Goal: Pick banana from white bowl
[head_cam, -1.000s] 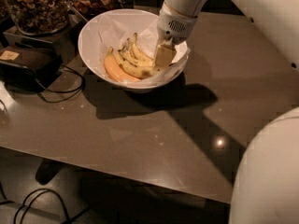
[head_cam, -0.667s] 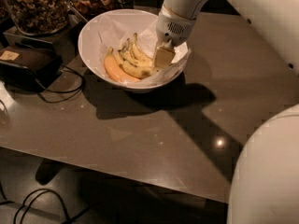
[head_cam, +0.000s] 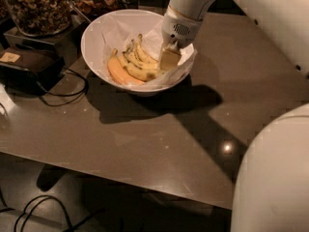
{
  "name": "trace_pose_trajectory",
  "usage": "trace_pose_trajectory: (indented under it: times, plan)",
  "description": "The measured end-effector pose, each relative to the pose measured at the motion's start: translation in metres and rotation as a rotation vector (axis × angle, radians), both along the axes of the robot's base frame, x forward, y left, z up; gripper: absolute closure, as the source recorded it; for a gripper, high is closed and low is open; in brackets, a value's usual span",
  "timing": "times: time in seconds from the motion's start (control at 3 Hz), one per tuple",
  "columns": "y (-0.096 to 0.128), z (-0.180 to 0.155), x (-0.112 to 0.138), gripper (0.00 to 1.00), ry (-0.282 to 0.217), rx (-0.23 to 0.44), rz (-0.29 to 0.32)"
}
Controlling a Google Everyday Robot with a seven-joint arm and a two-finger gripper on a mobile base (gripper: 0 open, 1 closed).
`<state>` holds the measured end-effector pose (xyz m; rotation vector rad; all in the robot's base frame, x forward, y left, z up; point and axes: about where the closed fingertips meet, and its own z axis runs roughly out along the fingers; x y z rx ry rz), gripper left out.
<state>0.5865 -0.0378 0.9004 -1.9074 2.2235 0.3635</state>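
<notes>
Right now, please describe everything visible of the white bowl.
The white bowl is large, round, deep and glossy, with sloping sides, and stands upright on the brown table. White paper lines it and folds over the rim near the gripper. Several bananas lie inside on the paper. The gripper reaches down into that side, beside the bananas.

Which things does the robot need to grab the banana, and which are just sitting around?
Needed: long speckled yellow banana; big round white bowl; robot's end effector, down inside the bowl's right side.
Just sitting: smooth orange-tinted banana; glass jar of nuts; black box with cables; brown table.
</notes>
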Motion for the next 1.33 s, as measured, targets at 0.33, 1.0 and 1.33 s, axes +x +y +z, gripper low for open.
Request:
trace_pose_trajectory:
  times: [0.33, 1.0, 1.33]
  plan:
    - [0.0008, -0.0022, 0.0021, 0.58, 0.006, -0.004, 0.004]
    - [0.0012, -0.0070, 0.0044, 0.58, 0.025, -0.015, 0.008]
    - [0.0008, -0.0067, 0.0054, 0.58, 0.031, -0.018, 0.008]
